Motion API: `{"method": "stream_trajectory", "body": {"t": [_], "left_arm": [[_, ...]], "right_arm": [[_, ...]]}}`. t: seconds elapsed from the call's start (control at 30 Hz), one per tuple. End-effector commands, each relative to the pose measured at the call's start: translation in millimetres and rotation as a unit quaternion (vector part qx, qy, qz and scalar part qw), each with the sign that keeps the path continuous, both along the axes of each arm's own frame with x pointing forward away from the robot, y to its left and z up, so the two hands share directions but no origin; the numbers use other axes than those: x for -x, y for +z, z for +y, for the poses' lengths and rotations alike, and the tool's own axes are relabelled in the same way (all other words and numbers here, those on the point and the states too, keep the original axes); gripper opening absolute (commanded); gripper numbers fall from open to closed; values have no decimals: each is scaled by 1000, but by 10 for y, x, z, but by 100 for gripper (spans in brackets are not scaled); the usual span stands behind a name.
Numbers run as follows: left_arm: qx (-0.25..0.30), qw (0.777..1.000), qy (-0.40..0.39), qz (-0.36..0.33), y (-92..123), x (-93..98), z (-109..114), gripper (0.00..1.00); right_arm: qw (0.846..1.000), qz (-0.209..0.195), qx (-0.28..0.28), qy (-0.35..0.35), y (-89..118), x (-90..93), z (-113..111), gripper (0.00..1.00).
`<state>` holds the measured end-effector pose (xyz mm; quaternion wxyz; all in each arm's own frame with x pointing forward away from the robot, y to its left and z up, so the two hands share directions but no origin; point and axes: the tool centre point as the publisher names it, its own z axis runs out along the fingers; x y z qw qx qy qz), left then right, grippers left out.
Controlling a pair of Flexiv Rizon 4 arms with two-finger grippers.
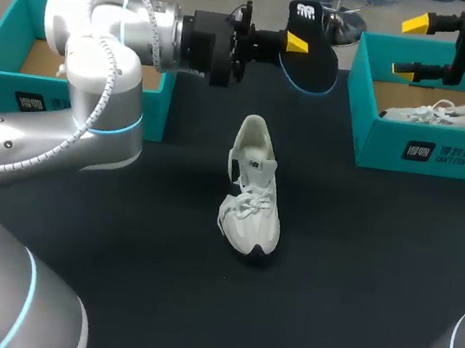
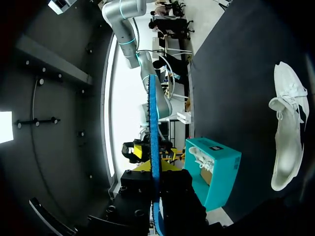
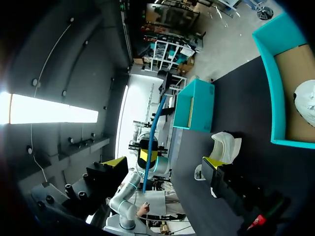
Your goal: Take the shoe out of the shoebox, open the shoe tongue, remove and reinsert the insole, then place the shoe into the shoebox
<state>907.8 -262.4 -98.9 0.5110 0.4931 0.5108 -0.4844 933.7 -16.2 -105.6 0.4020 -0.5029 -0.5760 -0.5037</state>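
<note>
- Left gripper (image 1: 294,45) is clamped on the black insole (image 1: 314,65), one yellow tip on each face. It holds the insole in the air beyond the shoe (image 1: 252,193); my left wrist camera sees the insole as a thin blue edge running out between the fingers.
- Right gripper (image 1: 411,48) has its fingers spread wide with nothing between them. It hangs over the near corner of the right-hand shoebox (image 1: 428,152), where a second shoe (image 1: 441,113) lies.
- The shoe stands upright on the table (image 1: 375,274) between the two boxes, well apart from both, with its heel towards the far side.
- As I judge it, the insole is out and reinsertion comes next.
- I would bring the right gripper down to steady the heel or hold the tongue back.
- Then I would tip the insole toe-first into the collar, flat to the footbed so that it doesn't fold.
</note>
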Motion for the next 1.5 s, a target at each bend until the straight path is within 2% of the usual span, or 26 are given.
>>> {"method": "stream_trajectory", "body": {"t": [0.03,0.43,0.57,0.67,0.77,0.8,0.87,0.97,1.03,1.07,1.1,1.13,1.17,1.2,1.27,1.5], "left_arm": [[-1,1000,-1,-1,0,-4,1,0],[-1,1000,-1,-1,0,-4,1,0],[4,994,-4,110,56,73,33,0],[30,982,-5,185,88,136,54,0],[30,961,13,275,94,169,56,0],[1,949,23,315,85,164,49,0],[-3,934,28,357,65,176,50,0],[-33,887,27,460,-37,176,39,0],[-23,858,25,512,-77,159,31,0],[-55,841,15,538,-108,156,22,0],[-34,820,5,571,-113,153,17,0],[-37,801,-2,597,-112,147,15,0],[-28,790,-13,612,-106,140,13,0],[-6,768,-20,640,-80,117,23,0],[4,737,-39,675,-62,68,37,0],[4,737,-39,675,-62,68,37,0]], "right_arm": [[1000,1,1,0,3,-6,8,100],[1000,1,1,0,3,-6,8,100],[1000,1,1,0,3,-6,8,100],[1000,1,1,0,3,-6,8,100],[1000,1,1,0,3,-6,8,100],[1000,1,1,0,3,-6,8,100],[1000,1,1,0,3,-6,8,100],[1000,1,1,0,3,-6,8,100],[1000,1,1,0,3,-6,8,100],[1000,1,1,0,3,-6,8,100],[1000,1,1,0,3,-6,8,100],[1000,1,1,0,3,-6,8,100],[1000,1,1,0,3,-6,8,100],[1000,1,1,0,3,-6,8,100],[1000,1,1,0,3,-6,8,100],[1000,1,1,0,3,-6,8,100]]}}
